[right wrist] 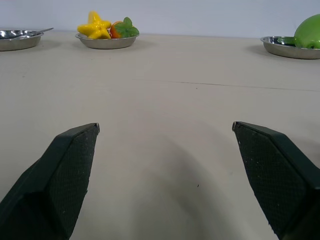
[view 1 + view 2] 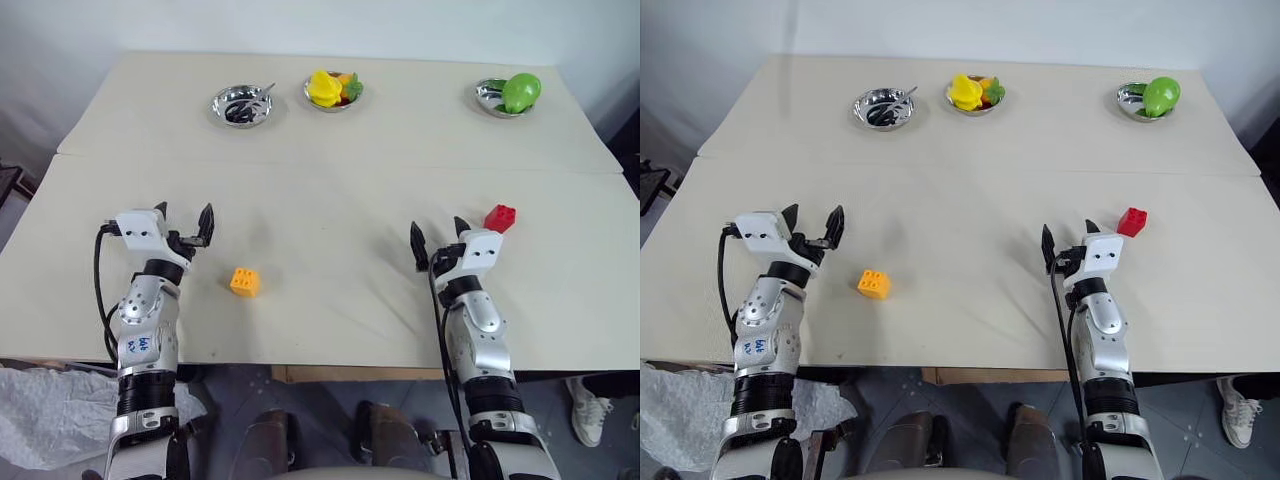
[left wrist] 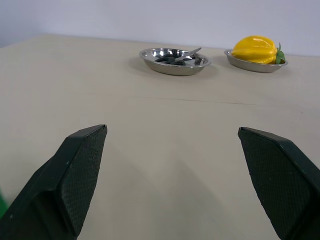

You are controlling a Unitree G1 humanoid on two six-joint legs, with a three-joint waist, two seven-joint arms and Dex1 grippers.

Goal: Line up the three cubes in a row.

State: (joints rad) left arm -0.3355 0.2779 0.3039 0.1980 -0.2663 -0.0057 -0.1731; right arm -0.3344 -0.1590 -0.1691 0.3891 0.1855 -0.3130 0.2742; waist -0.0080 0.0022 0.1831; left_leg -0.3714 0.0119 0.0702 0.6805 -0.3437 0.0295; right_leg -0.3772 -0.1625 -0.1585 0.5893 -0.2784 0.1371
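A yellow-orange cube (image 2: 244, 282) with studs lies on the beige table (image 2: 330, 200), a little right of my left gripper (image 2: 183, 216) and closer to the front edge. That gripper hovers open with nothing between its fingers (image 3: 80, 165). A red cube (image 2: 500, 217) sits just beyond and to the right of my right gripper (image 2: 439, 235), which is also open and empty, its fingers (image 1: 70, 165) spread over bare tabletop. A sliver of green (image 3: 2, 205) shows at the edge of the left wrist view; I cannot tell what it is.
Three steel bowls stand along the far side: one (image 2: 216, 103) with a dark utensil, one (image 2: 330, 107) with yellow fruit, one (image 2: 483, 92) with a green fruit. A seam (image 2: 330, 165) crosses the table. The front edge (image 2: 320, 366) is near my arms.
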